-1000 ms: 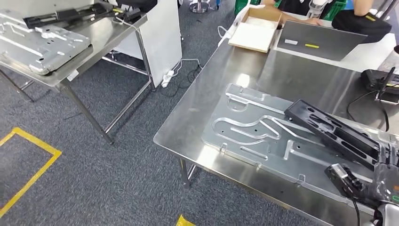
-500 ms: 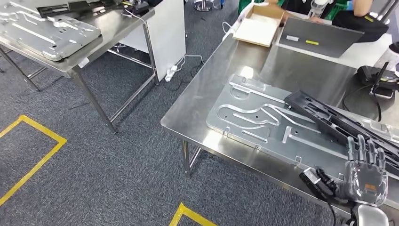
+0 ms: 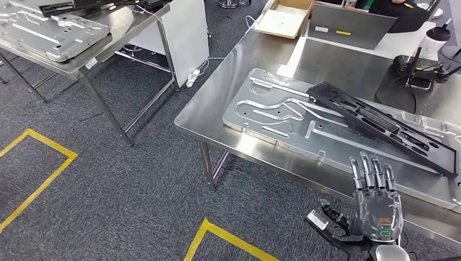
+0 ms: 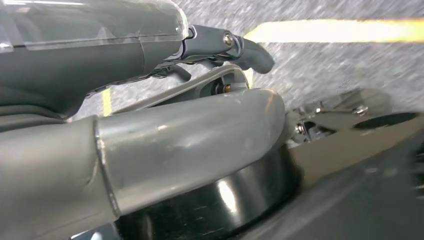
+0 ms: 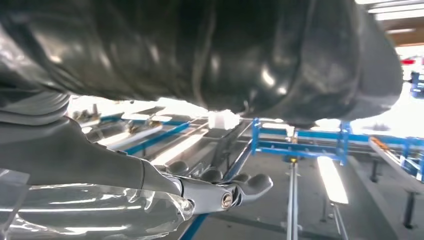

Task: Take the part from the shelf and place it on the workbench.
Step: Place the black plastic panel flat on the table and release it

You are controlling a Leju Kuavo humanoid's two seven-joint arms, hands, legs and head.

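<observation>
Head view: black part (image 3: 380, 126) lies slantwise on the grey metal plate (image 3: 282, 117) on the bench (image 3: 217, 103); right hand (image 3: 376, 204) near bench edge, fingers (image 3: 373, 173) spread, holding nothing. Left wrist view: left hand (image 4: 150, 100) close-up; grip cannot be told.

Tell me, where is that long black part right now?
In the head view, the long black part lies slanted across the metal plate on the right-hand workbench, beyond the right hand.
</observation>
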